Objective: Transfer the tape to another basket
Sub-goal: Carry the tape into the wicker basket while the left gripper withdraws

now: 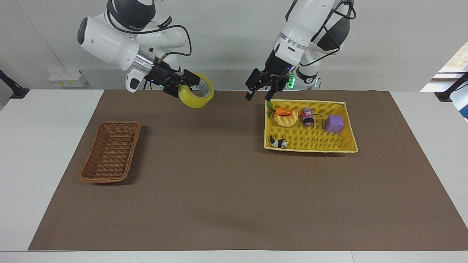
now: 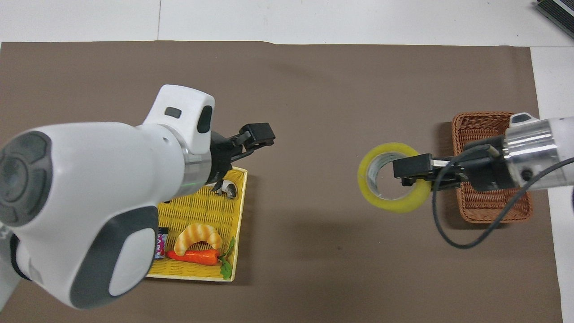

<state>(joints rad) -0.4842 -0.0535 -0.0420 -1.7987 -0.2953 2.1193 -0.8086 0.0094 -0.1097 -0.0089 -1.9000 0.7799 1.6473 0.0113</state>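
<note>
Landmark for all positions: the brown basket, which stands on the desk at the right arm's end.

1. Desk: one, covered by one brown mat.
2. Arms: two. The right arm is much the nearer to the brown basket. The left arm is well apart from it, at the other end of the desk.
3. Baskets: two. The brown basket is narrow, and its long axis runs from nearer the robots to farther from them. It holds nothing visible. The yellow basket lies well apart from it, toward the left arm's end.
4. Tape: one roll, up in the air and clear of both baskets. It hangs over the mat between the two baskets, closer to the brown basket. The bore of the roll shows as an open ring in the overhead view.
5. Right pincer: clenched on the wall of the tape roll, one finger inside the bore. The brown basket lies from this pincer toward the right arm's end of the desk and lower. Judgement: the coming move is a carry in that direction, then a descent along the basket's long axis.
6. Left pincer: released, grasping nothing, over the corner of the yellow basket closest to the brown basket.
7. Small items in the yellow basket: one purple cube, one croissant toy, one carrot toy, one small can, one black-and-white figure.
</note>
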